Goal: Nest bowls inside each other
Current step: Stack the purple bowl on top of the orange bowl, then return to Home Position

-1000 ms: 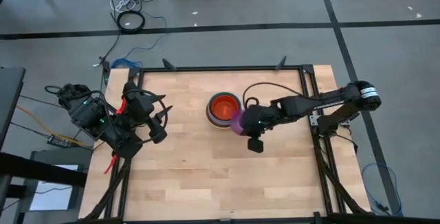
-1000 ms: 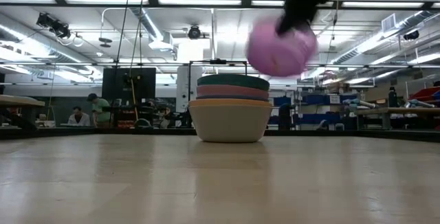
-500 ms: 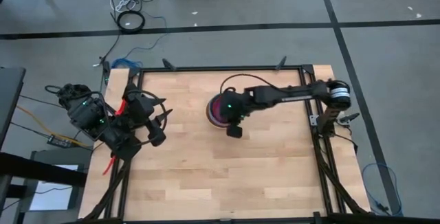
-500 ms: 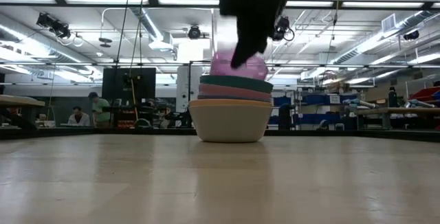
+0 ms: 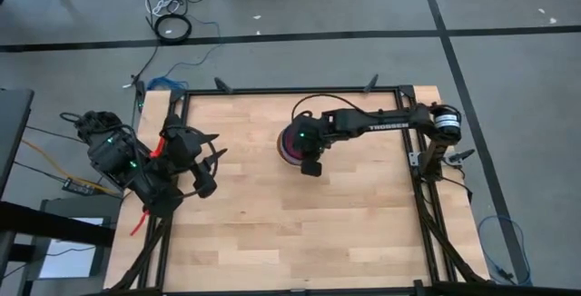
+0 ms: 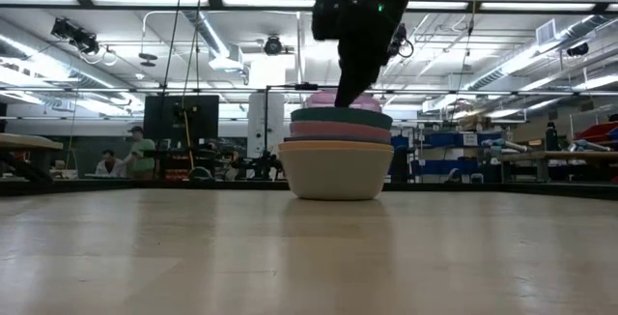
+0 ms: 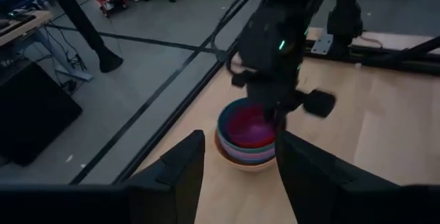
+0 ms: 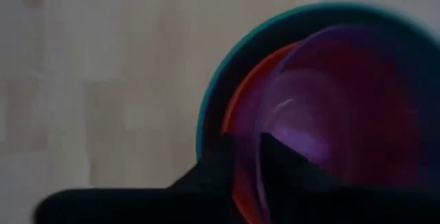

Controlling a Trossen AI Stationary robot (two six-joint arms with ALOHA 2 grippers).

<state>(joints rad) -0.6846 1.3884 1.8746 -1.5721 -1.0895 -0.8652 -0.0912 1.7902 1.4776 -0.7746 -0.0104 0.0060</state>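
A stack of nested bowls (image 5: 289,142) stands on the wooden table, right of centre. In the low view its grey-white bottom bowl (image 6: 336,172) rests on the table, with orange, pink and teal (image 6: 341,117) rims above. A red-orange rim (image 8: 237,114) lies inside the teal one. The purple bowl (image 8: 323,114) sits innermost, its top (image 6: 328,97) just showing. My right gripper (image 8: 251,152) hangs over the stack, slightly open, its fingers on either side of the purple rim. My left gripper (image 7: 237,162) waits open at the table's left side (image 5: 212,156). My right gripper comes from above, slanting down, with one finger (image 8: 285,157) inside the purple bowl and one (image 8: 220,159) outside its rim (image 8: 260,172). A strip of red-orange shows between the outer finger and the rim. Whether the inner finger touches the bowl I cannot tell. The bowl sits tilted in the stack.
The bare wooden tabletop (image 5: 272,223) stretches around the stack, bounded by a black frame rail (image 5: 300,90). Cables (image 5: 172,24) lie on the floor beyond the far edge. In the low view, people sit at desks (image 6: 116,165) far behind the table.
My right gripper has carried the purple bowl toward the table's left and down over the stack. The bowl has sunk into the stack until only its top shows. The stack has slid a little sideways in the low view.
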